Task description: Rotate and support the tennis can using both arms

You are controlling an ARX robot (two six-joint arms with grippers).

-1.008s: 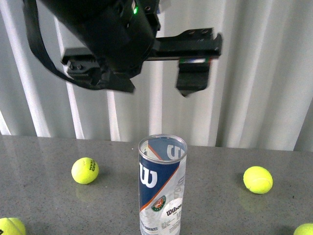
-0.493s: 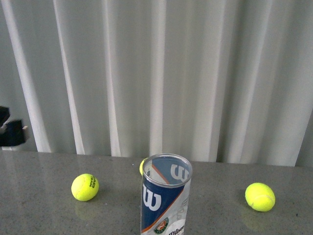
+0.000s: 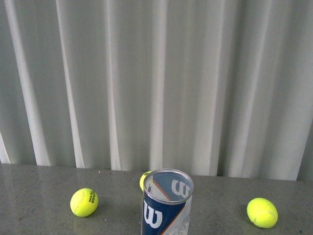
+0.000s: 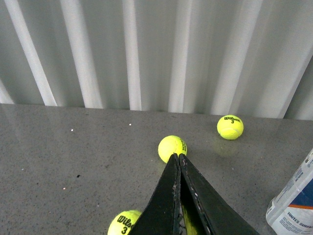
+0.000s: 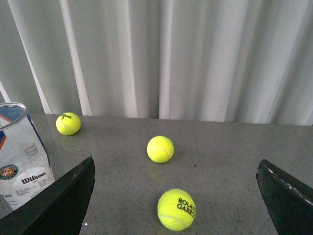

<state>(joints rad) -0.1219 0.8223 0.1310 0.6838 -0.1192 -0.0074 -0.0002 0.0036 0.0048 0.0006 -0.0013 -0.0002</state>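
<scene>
Tennis can (image 3: 167, 203) upright on the grey table (image 3: 39, 196), lower in frame than before, untouched. Left gripper (image 4: 179, 161) pressed together; right gripper (image 5: 176, 196) spread wide. Balls (image 3: 84, 202) behind; the arm once overhead is gone.

Light is even, bright and diffuse in all three views, the pleated white curtain (image 3: 156, 83) glowing softly with pale vertical shading in its folds. The polished grey speckled tabletop (image 4: 73, 156) carries faint reflections and weak, short shadows under the yellow felt tennis balls (image 5: 160, 149). The clear plastic tennis can (image 3: 166, 203) shows mild glare at its rim. Focus is reasonably sharp, with slight softness.
</scene>
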